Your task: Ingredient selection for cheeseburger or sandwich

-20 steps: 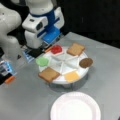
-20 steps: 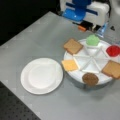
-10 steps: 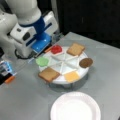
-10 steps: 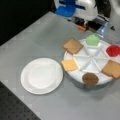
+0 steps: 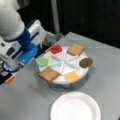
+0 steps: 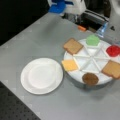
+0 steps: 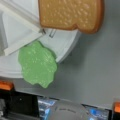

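Observation:
The ingredients lie in a white divided tray (image 5: 82, 72) (image 6: 75, 75). They are a red tomato disc (image 5: 56, 49) (image 6: 113, 50), green lettuce (image 5: 42, 61) (image 6: 92, 40) (image 7: 37, 63), two toast squares (image 5: 75, 49) (image 5: 49, 74) (image 6: 73, 46) (image 6: 111, 69), yellow cheese (image 5: 72, 76) (image 6: 69, 65) and a dark patty (image 5: 86, 62) (image 6: 90, 78). The gripper (image 5: 27, 55) (image 6: 58, 6) hangs at a front view's left of the tray, nearest the lettuce, with its fingers hidden. The wrist view looks down on lettuce and toast (image 7: 71, 15). No cheeseburger or sandwich is in view.
A white paper plate (image 5: 75, 107) (image 6: 41, 75) with nothing on it lies on the grey table (image 5: 105, 87) beside the tray. An orange piece (image 5: 9, 79) (image 6: 81, 28) and dark clutter (image 6: 96, 17) sit at the table's edge by the arm. A grey pole (image 5: 55, 17) rises behind the tray.
The arm has swung from behind the tray to a front view's left and lower, now beside the lettuce. The ingredients and the plate have not moved.

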